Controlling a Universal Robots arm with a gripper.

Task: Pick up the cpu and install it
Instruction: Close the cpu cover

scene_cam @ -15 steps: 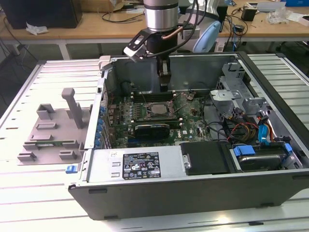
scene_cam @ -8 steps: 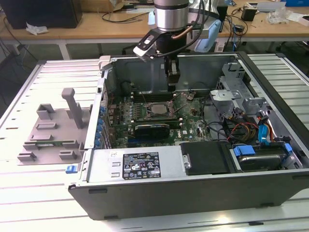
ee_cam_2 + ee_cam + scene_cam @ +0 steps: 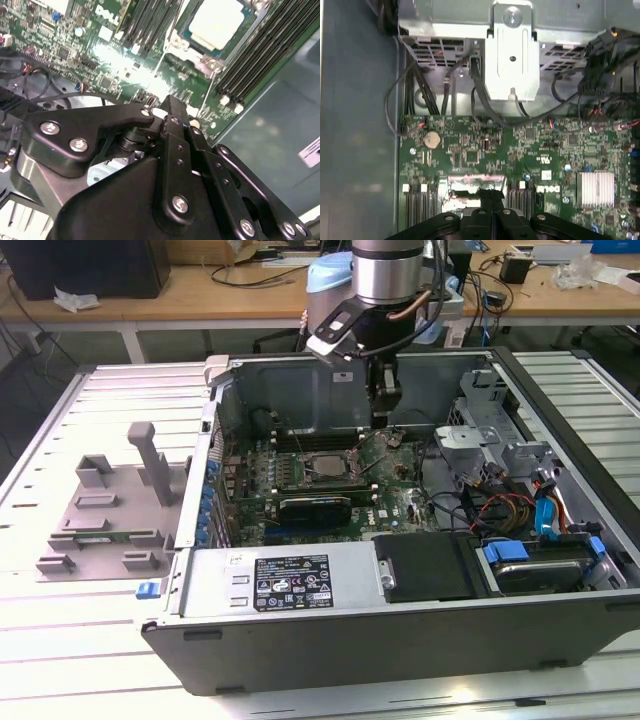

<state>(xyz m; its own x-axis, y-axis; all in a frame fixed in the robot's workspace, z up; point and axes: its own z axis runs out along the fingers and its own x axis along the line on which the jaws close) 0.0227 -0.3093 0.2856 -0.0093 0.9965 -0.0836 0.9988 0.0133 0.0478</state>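
The cpu [image 3: 322, 466] is a small pale square lying flat in the socket on the green motherboard [image 3: 400, 490] inside the open computer case [image 3: 400, 640]. In the second wrist view the cpu [image 3: 215, 22] shows inside the socket's metal frame, between rows of memory slots. My gripper [image 3: 386, 418] hangs just above the board, a little toward the exterior view's right of the socket. Its black fingers [image 3: 492, 200] are shut together with nothing visible between them. In the second wrist view the gripper [image 3: 170, 106] points at the board beside the socket.
A grey plastic fixture [image 3: 110, 510] with upright posts stands on the table at the exterior view's left. Inside the case are a black card [image 3: 315, 508], a power supply [image 3: 290, 580], a metal drive cage [image 3: 470, 430] and loose cables [image 3: 500, 510].
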